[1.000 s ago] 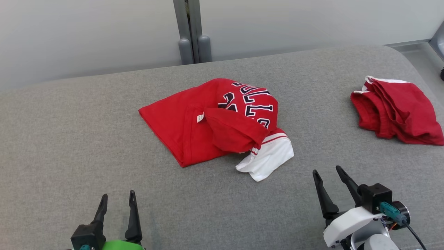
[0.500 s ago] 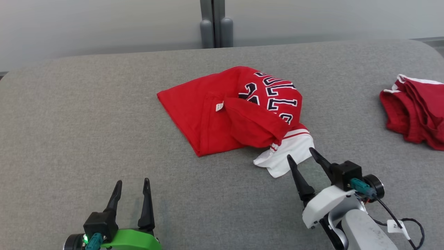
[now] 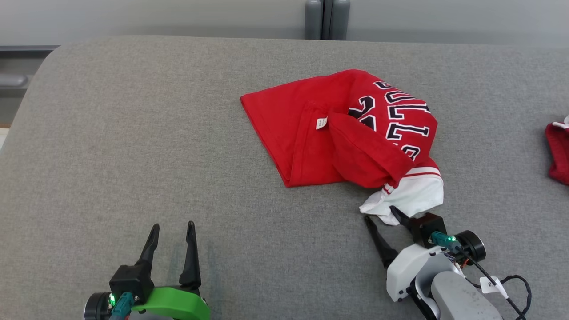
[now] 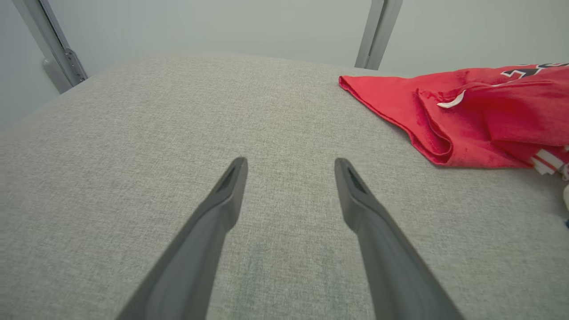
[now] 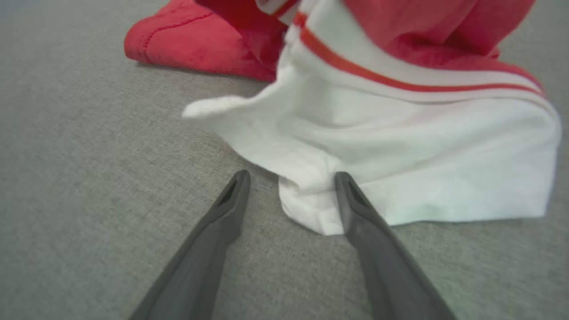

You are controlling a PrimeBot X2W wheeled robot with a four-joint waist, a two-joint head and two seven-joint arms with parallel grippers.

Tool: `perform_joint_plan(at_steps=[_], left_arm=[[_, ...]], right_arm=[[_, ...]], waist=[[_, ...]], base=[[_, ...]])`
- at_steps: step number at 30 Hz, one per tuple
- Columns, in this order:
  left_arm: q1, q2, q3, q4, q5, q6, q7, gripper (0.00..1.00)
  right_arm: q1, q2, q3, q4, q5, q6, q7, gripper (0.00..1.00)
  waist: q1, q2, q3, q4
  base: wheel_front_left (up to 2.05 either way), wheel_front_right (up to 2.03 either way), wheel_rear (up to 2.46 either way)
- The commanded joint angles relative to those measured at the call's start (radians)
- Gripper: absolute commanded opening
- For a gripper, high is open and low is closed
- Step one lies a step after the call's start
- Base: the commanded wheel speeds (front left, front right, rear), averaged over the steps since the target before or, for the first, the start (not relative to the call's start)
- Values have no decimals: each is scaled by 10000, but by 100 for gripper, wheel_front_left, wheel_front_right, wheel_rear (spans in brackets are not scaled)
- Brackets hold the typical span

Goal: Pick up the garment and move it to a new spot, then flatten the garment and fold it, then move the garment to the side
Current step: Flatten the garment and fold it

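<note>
Bracketing the garment's (image 3: pixel 311 129) soft white fold (image 5: pixel 306 186) on woven grey upholstery (image 3: pixel 133 133), right hand (image 5: pixel 291 174) gapes; left hand (image 3: pixel 173 224) too.

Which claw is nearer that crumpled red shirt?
Right. The right gripper, fingers open, straddles the white sleeve edge of the crumpled red fabric shirt; the left gripper is well apart, over grey upholstery.

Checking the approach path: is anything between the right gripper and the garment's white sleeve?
Nothing visible. The right gripper is open, straddling a fold of the garment's white sleeve.
</note>
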Motion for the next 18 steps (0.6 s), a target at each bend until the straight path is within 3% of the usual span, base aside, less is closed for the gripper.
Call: perform_joint_plan(at_steps=[1,4,11,18], left_arm=[[-141,17,12,1,-36,59,-1,100],[-243,17,12,-30,-142,81,-1,100],[-393,19,-159,-47,-167,74,-1,100],[-142,23,-450,83,-231,35,-1,100]], right_arm=[[94,-22,77,311,11,-9,190,0],[21,6,23,-269,163,-5,135,0],[-978,-28,823,-2960,951,-8,102,0],[-3943,-16,1636,-3929,1212,-9,103,0]], waist=[[0,0,33,40],[0,0,-54,-14],[0,0,-403,30],[0,0,-918,587]], base=[[0,0,0],[0,0,0],[0,0,0],[0,0,0]])
